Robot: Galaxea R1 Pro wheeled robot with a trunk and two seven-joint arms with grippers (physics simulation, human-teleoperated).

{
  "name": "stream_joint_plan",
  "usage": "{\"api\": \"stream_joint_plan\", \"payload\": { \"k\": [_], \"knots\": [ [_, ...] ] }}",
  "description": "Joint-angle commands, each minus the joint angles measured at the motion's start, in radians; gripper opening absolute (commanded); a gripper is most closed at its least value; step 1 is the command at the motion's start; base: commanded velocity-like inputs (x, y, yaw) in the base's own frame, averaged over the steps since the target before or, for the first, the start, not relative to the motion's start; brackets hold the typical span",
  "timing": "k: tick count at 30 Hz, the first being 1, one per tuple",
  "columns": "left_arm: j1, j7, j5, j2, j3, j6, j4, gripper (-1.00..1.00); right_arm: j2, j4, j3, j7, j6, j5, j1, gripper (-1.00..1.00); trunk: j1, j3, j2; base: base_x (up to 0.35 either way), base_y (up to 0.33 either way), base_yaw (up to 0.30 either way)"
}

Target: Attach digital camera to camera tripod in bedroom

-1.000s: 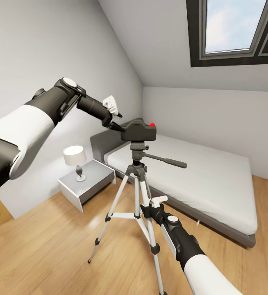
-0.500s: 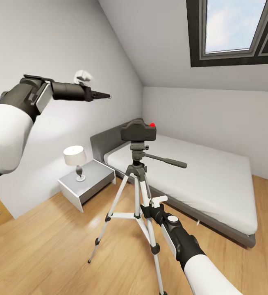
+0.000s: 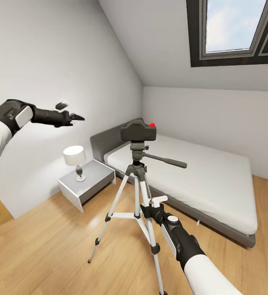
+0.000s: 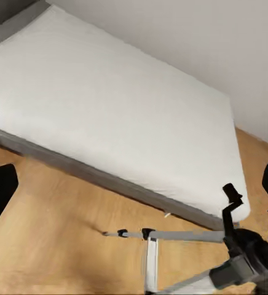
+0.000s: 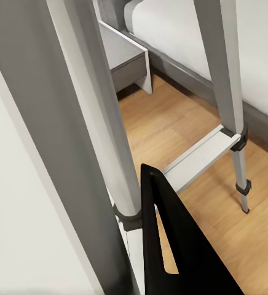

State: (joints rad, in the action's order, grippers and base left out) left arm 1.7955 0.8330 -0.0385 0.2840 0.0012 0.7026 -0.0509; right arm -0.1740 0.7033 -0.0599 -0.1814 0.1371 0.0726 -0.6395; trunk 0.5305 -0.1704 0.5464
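The right gripper (image 3: 147, 209) sits against a tripod (image 3: 137, 192) leg, jaws apparently clamped on it, with bare wood floor (image 3: 48, 246) open around the feet. The camera (image 3: 139, 131) sits on the tripod head, above that gripper. Further off, the left gripper (image 3: 77, 117) hangs empty, jaws wide open, near the wall (image 3: 48, 61), well apart from the camera, the bed (image 3: 207, 180) beyond.

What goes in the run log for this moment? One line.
camera: seated on tripod head | left pincer: empty, away from camera, near wall | right pincer: at tripod leg | bed behind
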Motion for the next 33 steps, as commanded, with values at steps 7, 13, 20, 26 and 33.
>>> {"api": "stream_joint_plan", "payload": {
  "k": [7, 13, 20, 26, 33],
  "knots": [
    [-0.082, -0.052, 0.003, 0.107, 0.007, 0.044, 0.04, 1.0, 0.0, -0.001, -0.001, -0.004, 0.006, 0.053, 0.0, -1.0, 0.0, -0.002, 0.002, 0.0, 0.0, 0.0],
    [-0.318, -0.064, 0.008, 0.137, 0.008, 0.034, 0.047, 1.0, 0.0, -0.001, -0.001, -0.003, 0.007, 0.054, 0.0, -1.0, 0.0, -0.002, 0.002, 0.0, 0.0, 0.0],
    [-0.614, -0.077, 0.066, 0.14, 0.01, -0.086, 0.049, 1.0, 0.0, -0.001, -0.003, -0.003, 0.007, 0.054, 0.0, -1.0, 0.0, -0.002, 0.002, 0.0, 0.0, 0.0],
    [-0.824, -0.083, 0.147, 0.13, 0.011, -0.159, 0.049, 1.0, 0.0, -0.001, -0.003, -0.003, 0.007, 0.052, 0.0, -1.0, 0.0, -0.002, 0.002, 0.0, 0.0, 0.0],
    [-1.039, -0.204, 0.201, 0.094, 0.011, -0.207, 0.049, 1.0, 0.0, -0.001, -0.004, -0.005, 0.008, 0.047, 0.0, -1.0, 0.0, -0.002, 0.002, 0.0, 0.0, 0.0]
  ]
}}
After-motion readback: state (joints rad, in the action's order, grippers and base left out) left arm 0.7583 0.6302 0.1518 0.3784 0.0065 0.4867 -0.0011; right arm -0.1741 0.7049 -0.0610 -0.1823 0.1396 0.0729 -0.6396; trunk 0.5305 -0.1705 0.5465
